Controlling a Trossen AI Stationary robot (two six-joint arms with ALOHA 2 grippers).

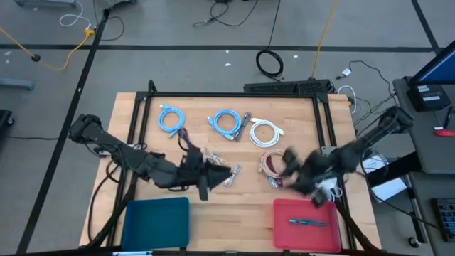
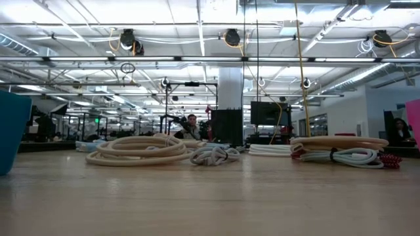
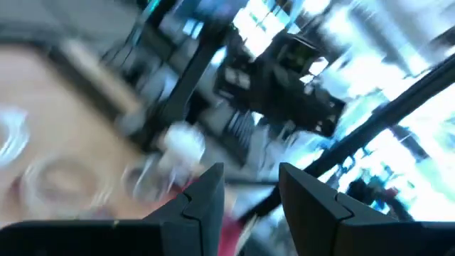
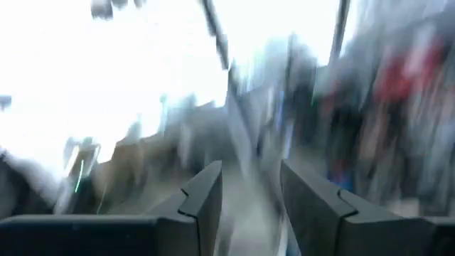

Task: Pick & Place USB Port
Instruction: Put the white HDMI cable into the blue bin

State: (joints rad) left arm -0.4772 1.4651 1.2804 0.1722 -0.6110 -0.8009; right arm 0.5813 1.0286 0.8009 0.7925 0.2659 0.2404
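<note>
Several coiled cables lie on the wooden table: two blue coils [image 1: 171, 119] [image 1: 226, 122], a white coil [image 1: 265, 133], a red-and-white coil [image 1: 272, 163] and a grey-white bundle [image 1: 222, 175]. A blue pen-like object [image 1: 309, 222] lies in the red tray [image 1: 284, 235]. My left gripper [image 1: 204, 190] hovers beside the grey-white bundle; its fingers [image 3: 206, 199] are open and empty. My right gripper [image 1: 293, 173] is blurred, between the red-and-white coil and the red tray; its fingers [image 4: 202, 195] are open and empty.
A blue tray [image 1: 156, 222] stands at the table's near left and the red tray at the near right. In the low view the coils [image 2: 141, 149] [image 2: 341, 152] lie across the middle of the table. Bare wood lies between the two trays.
</note>
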